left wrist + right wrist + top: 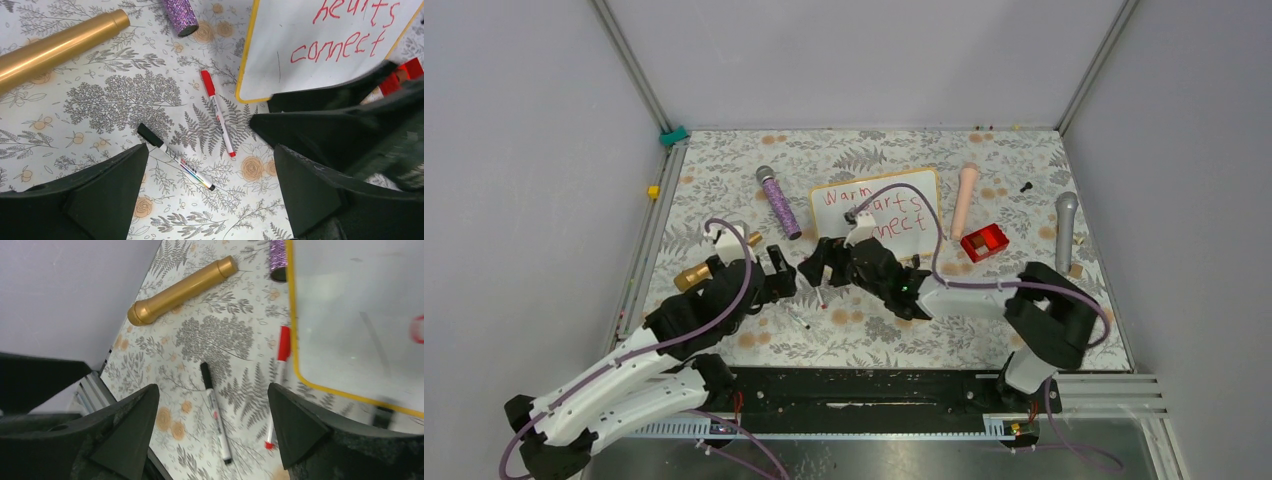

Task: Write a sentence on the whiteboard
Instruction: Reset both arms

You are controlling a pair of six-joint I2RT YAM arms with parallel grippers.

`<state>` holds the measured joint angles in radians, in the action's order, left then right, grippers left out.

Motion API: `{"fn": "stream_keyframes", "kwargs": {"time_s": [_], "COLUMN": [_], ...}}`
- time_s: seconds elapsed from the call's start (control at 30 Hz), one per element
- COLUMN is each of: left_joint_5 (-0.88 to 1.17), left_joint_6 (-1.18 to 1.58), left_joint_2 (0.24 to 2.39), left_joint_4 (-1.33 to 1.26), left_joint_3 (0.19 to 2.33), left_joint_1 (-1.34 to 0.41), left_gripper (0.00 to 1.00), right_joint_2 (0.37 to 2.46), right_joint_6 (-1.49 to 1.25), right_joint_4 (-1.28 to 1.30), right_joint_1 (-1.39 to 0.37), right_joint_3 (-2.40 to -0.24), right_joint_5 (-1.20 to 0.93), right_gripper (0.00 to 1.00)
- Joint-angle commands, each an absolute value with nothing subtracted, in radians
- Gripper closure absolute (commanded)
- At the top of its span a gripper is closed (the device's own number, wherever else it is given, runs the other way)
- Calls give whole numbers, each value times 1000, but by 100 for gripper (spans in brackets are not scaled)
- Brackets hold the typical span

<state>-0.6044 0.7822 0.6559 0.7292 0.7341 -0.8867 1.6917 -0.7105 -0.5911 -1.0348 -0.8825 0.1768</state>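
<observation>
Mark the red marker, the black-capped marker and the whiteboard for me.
red marker (218, 116), left wrist view, mid-barrel.
black-capped marker (180, 161), left wrist view, mid-barrel.
whiteboard (280, 45), left wrist view, bare white surface.

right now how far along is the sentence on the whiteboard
Done, it seems: the sentence reads "Warm hearts connect" in red on the whiteboard. In hand: nothing; the red marker lies on the table beside the board, and the left tool and right tool are open and empty. Left: probably nothing more to write.
</observation>
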Motion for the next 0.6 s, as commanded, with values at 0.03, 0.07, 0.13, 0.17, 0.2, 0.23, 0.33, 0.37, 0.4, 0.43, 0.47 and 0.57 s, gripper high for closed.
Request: {"fn": "stream_keyframes", "kwargs": {"time_s": [0.03,0.07,0.13,0.17,0.2,0.23,0.33,0.37,0.4,0.43,0.47,0.57], "left_joint_5": [-550,-556,-572,-577,-583,-598,-650,-636,-619,-602,-593,-617], "left_joint_6": [712,703,685,677,663,647,603,590,577,556,534,462], "left_joint_2": [683,687,697,703,710,717,726,726,726,726,728,763], "left_joint_4": [631,617,585,572,561,547,469,425,382,325,268,109], "left_joint_3": [720,711,696,694,696,696,666,651,629,606,584,548], "left_joint_1": [-879,-879,-874,-868,-862,-856,-791,-750,-705,-661,-615,-480], "left_gripper": [1,1,1,1,1,1,1,1,1,1,1,1], "right_joint_2": [1408,1348,1223,1167,1114,1075,1008,994,976,968,966,996], "right_joint_6": [-577,-556,-492,-452,-412,-382,-393,-425,-444,-444,-425,-293], "right_joint_4": [-511,-491,-442,-409,-361,-303,-146,-124,-133,-146,-162,-207], "right_joint_1": [-950,-924,-872,-847,-820,-780,-588,-516,-452,-412,-389,-342], "right_joint_3": [-713,-672,-594,-569,-550,-543,-540,-531,-517,-505,-498,-490], "right_joint_5": [186,189,226,246,263,273,216,176,158,179,230,370], "right_gripper": [13,13,13,13,14,15,17,18,19,19,19,19]}}
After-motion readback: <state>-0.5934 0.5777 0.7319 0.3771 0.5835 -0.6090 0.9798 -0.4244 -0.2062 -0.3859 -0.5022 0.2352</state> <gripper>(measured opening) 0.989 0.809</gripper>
